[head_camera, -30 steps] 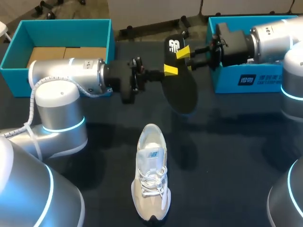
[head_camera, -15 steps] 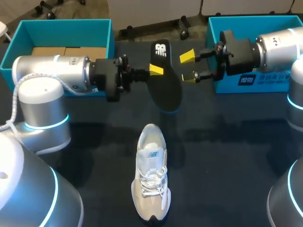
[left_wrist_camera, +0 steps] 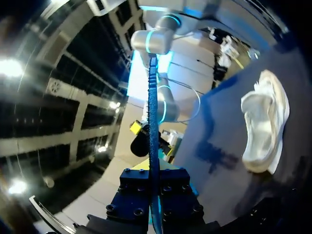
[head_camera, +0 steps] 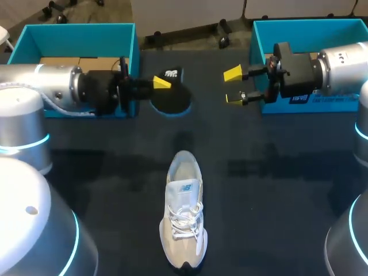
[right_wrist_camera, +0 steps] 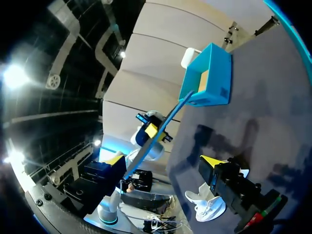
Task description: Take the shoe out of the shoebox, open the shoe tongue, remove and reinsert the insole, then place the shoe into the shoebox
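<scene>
Midway through the job: the shoe (head_camera: 184, 215) stands out of its box on the dark table (head_camera: 270, 172), toe toward the robot. Its black insole (head_camera: 171, 99) is out and held in the air beyond the shoe's heel. The left gripper (head_camera: 165, 87) has its fingers clamped on the insole. The right gripper (head_camera: 234, 86), beyond the shoe on the other side, hangs near the insole but apart from it, fingers spread and empty. Judging by this, unboxing and insole removal are done; reinserting the insole and reboxing the shoe remain.

Whether the tongue is pulled open is hard to make out. Only one of the left gripper's yellow tips shows, and from both wrists the insole appears edge-on. Two boxes sit beyond the shoe: the left teal box (head_camera: 75, 34) and the right teal box (head_camera: 305, 26), partly hidden by the right arm. Which one takes the shoe cannot be told.
</scene>
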Robot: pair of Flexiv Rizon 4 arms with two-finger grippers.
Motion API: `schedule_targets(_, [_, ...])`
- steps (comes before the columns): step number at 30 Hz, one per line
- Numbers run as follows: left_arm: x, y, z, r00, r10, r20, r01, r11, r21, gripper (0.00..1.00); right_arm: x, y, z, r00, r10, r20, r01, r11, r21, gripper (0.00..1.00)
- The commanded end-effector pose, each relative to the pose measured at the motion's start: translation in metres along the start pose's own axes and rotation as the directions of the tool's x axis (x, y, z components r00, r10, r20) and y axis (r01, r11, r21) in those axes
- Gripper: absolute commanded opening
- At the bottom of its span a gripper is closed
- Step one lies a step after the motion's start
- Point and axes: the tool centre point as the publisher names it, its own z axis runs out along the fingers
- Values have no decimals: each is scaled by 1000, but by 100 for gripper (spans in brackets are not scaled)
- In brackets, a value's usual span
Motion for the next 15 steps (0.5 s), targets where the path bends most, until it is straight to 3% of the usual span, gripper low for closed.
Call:
schedule_targets(1, [0, -3, -7, 894, -448, 24, 445, 892, 81, 0, 0, 0, 1, 1000, 1, 3, -1, 1000, 0, 100])
schedule_targets(3, [0, -4, -6, 849, -528, 6, 524, 845, 111, 0, 0, 0, 1, 1000, 1, 3, -1, 1000, 0, 100])
schedule_targets(15, [-1, -6, -3, 855, -518, -20, 516, 849, 117, 0, 0, 0, 1, 1000, 1, 3, -1, 1000, 0, 100])
